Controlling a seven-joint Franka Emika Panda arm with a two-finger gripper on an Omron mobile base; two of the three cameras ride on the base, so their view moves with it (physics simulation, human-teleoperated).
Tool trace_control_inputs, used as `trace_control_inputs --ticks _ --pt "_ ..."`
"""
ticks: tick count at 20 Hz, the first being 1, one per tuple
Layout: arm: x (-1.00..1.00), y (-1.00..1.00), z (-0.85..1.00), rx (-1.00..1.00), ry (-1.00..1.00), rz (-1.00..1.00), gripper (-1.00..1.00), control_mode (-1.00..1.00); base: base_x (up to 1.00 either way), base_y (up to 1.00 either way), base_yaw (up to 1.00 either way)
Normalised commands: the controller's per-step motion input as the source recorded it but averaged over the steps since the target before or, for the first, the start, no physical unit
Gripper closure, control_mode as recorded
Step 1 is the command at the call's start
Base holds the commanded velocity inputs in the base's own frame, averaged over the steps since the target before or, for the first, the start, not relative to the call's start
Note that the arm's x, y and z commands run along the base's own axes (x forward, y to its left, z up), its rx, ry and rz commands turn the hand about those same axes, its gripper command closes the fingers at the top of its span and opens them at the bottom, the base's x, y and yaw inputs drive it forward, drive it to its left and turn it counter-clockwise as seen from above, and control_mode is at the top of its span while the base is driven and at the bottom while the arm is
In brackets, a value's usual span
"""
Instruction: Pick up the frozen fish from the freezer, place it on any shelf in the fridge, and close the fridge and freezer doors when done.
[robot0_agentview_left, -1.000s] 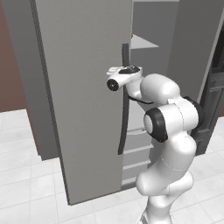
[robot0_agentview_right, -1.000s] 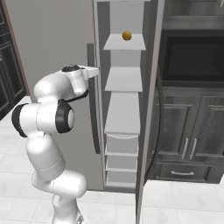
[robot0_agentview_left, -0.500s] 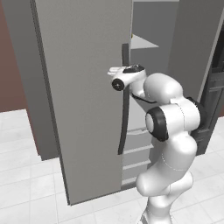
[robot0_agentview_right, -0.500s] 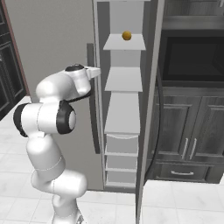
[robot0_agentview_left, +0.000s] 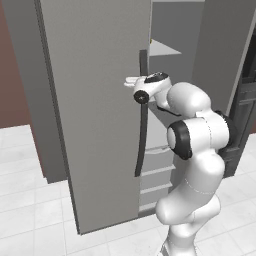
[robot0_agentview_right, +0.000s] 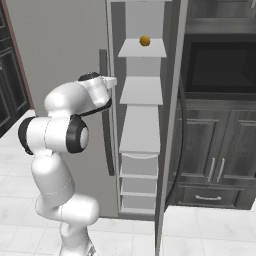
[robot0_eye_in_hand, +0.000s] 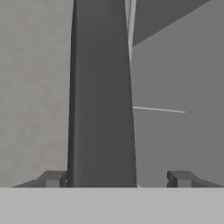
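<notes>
My gripper (robot0_agentview_left: 131, 80) (robot0_agentview_right: 112, 81) (robot0_eye_in_hand: 116, 178) is open and straddles the long dark curved handle (robot0_agentview_left: 142, 115) (robot0_eye_in_hand: 101, 92) of the left grey door (robot0_agentview_left: 95, 115) (robot0_agentview_right: 60, 45). In the hand view the left fingertip (robot0_eye_in_hand: 52, 178) lies against the handle, while the right fingertip (robot0_eye_in_hand: 179, 178) stands well off it. To the right the freezer (robot0_agentview_right: 142, 90) stands open, with flat grey shelves and grey drawers (robot0_agentview_right: 139, 165). Its door (robot0_agentview_right: 170, 130) is swung out to the right. The frozen fish is out of view.
A small orange item (robot0_agentview_right: 145, 41) sits on the upper freezer shelf. Dark cabinets (robot0_agentview_right: 220, 150) and a built-in oven (robot0_agentview_right: 220, 70) stand right of the open door. White tiled floor (robot0_agentview_left: 30, 210) surrounds the base.
The hand has shifted a little to the right at the door handle, and the jaws have stayed wide open. The doors and the orange item have not moved.
</notes>
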Motion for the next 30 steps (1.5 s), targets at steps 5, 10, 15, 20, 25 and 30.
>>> trace_control_inputs --ticks 5,10,15,20,25,30 --pt "0.0 0.23 0.94 0.0 -0.01 0.06 -1.0 -1.0 0.0 0.0 0.0" --pt "0.0 0.49 1.0 -0.01 0.0 0.15 -1.0 -1.0 0.0 0.0 0.0" --pt "0.03 0.57 0.98 -0.01 0.0 0.11 -1.0 -1.0 0.0 0.0 0.0" --pt "-0.27 0.06 0.04 0.0 -0.01 0.02 -1.0 -1.0 0.0 0.0 0.0" --pt "-0.83 0.01 0.81 0.02 -0.01 0.05 -1.0 -1.0 0.0 0.0 0.0" --pt "-0.34 0.15 1.0 0.0 -0.02 0.05 -1.0 -1.0 0.0 0.0 0.0"
